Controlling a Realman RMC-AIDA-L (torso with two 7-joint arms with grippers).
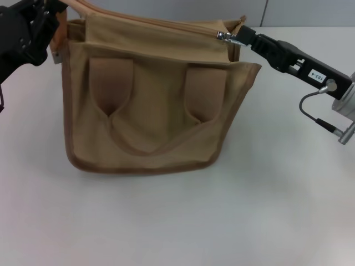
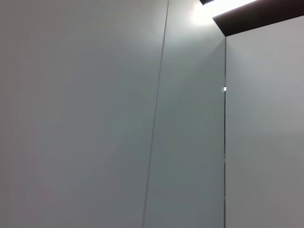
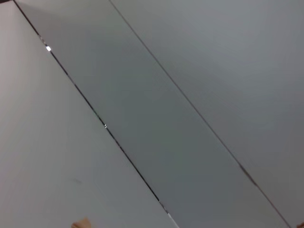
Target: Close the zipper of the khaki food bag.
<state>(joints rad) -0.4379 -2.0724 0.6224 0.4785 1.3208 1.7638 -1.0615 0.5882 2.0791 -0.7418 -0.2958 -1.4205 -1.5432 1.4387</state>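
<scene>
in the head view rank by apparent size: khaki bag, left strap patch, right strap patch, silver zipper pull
1. khaki food bag
2. left strap patch and right strap patch: look alike, unranked
3. zipper pull, held at the right gripper

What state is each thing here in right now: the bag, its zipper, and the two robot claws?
khaki food bag: upright on table, top closed.
zipper: closed, silver pull at the bag's right end.
right gripper: shut on the pull.
left gripper: at the bag's left top corner.

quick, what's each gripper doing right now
Left gripper: at the khaki food bag's top left corner; grip cannot be told.
Right gripper: shut on the zipper pull at the bag's top right end.
</scene>
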